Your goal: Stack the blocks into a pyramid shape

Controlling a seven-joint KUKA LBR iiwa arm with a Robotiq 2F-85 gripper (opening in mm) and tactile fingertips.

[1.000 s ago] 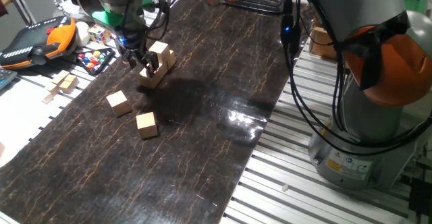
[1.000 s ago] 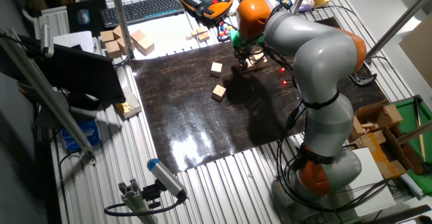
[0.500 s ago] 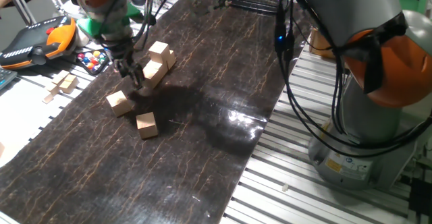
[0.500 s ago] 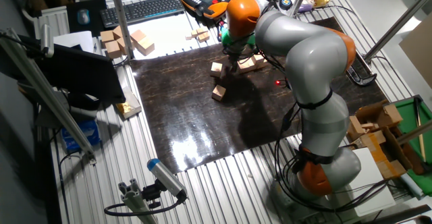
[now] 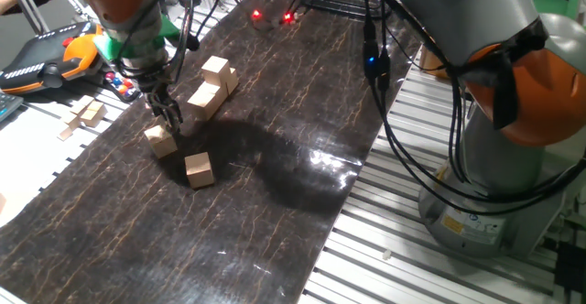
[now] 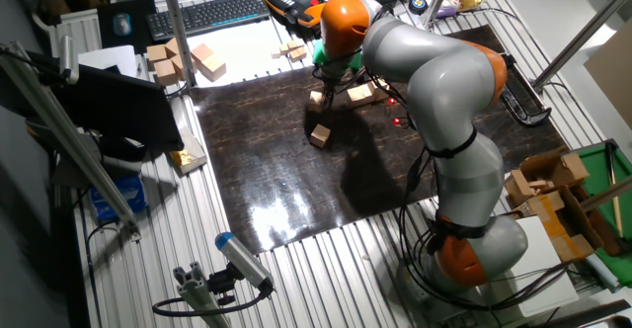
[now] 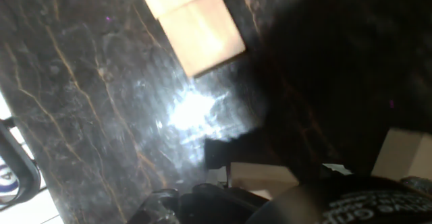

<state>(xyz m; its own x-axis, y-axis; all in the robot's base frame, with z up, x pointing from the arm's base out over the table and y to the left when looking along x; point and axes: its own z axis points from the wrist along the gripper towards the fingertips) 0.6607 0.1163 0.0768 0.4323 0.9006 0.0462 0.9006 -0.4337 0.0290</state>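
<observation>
Two loose light-tan blocks lie on the dark mat: one directly below my gripper, another a little nearer. A cluster of blocks stands just right of the gripper, with one block on top. The gripper's fingers look wide open and empty, tips just above the first loose block. The other fixed view shows the gripper over that block, the second loose block and the cluster. The hand view shows a block at the top and another at the right.
Left of the mat lie an orange-black teach pendant, coloured balls and paler flat wooden pieces. The arm's base stands right of the mat. A keyboard and larger wooden pieces lie beyond the mat.
The gripper has left the cluster and moved left and toward the front, coming down over the nearest loose block. The cluster now stands free of the fingers.
</observation>
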